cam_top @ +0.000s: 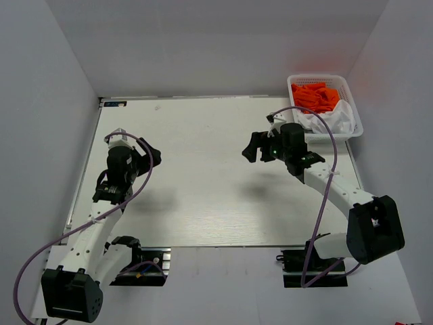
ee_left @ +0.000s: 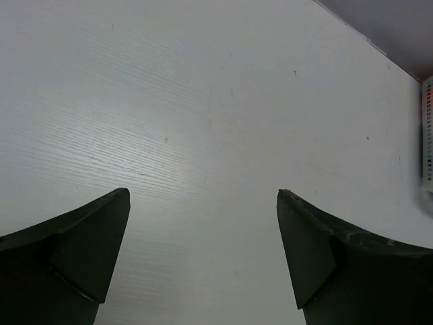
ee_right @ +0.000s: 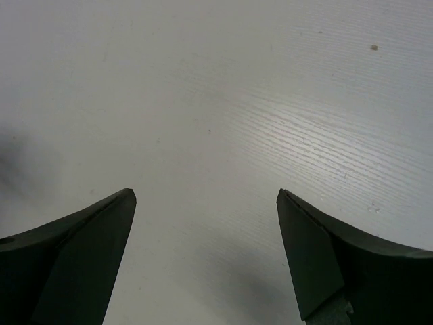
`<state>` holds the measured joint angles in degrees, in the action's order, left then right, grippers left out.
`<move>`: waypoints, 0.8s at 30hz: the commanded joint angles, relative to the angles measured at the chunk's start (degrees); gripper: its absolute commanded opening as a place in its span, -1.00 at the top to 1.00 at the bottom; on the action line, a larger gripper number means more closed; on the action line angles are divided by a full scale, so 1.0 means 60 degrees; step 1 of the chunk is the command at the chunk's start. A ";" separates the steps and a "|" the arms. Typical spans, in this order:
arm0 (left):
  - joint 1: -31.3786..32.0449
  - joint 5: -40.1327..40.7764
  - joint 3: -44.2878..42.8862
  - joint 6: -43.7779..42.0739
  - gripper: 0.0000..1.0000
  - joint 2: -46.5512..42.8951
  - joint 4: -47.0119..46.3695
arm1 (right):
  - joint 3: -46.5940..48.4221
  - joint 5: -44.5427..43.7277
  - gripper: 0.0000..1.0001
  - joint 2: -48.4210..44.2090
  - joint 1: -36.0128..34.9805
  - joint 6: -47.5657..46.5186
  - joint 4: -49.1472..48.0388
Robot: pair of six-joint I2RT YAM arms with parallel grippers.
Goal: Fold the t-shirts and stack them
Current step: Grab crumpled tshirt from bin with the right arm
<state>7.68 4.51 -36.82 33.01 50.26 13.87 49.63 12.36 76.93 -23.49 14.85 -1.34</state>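
T-shirts (cam_top: 316,98) are heaped in a basket (cam_top: 321,76) behind the right gripper (cam_top: 259,147), its jaws spread wide and empty; the left gripper (cam_top: 153,154), likewise spread and empty, is farther off.

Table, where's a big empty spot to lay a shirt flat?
The widest bare stretch of table lies between the left gripper and the right gripper, reaching to the far edge and the near edge. It is crowded only at the far right corner, where the basket holds the orange shirts and the white shirt.
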 commanded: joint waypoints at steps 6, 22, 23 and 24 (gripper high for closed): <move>0.0038 0.0581 0.0087 -0.0257 -1.00 -0.0188 -0.0159 | 0.0517 -0.2466 -0.81 0.0388 -0.0041 0.0411 -0.0656; 0.0038 0.0771 0.0204 -0.0346 -1.00 -0.0086 -0.0261 | 0.8202 -0.4829 -0.81 0.5107 0.3254 0.1172 0.4909; 0.0038 0.0771 0.0204 -0.0346 -1.00 0.0016 -0.0261 | 0.8469 -0.4843 -0.81 0.5471 0.3342 0.1201 0.5260; 0.0038 0.0771 0.0291 -0.0346 -1.00 0.0017 -0.0261 | 0.8965 -0.4829 -0.81 0.5823 0.3560 0.1390 0.5466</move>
<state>7.68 8.43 -35.99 31.48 50.28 13.23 98.02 -16.58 108.68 -3.62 20.82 23.09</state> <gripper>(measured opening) 0.992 0.905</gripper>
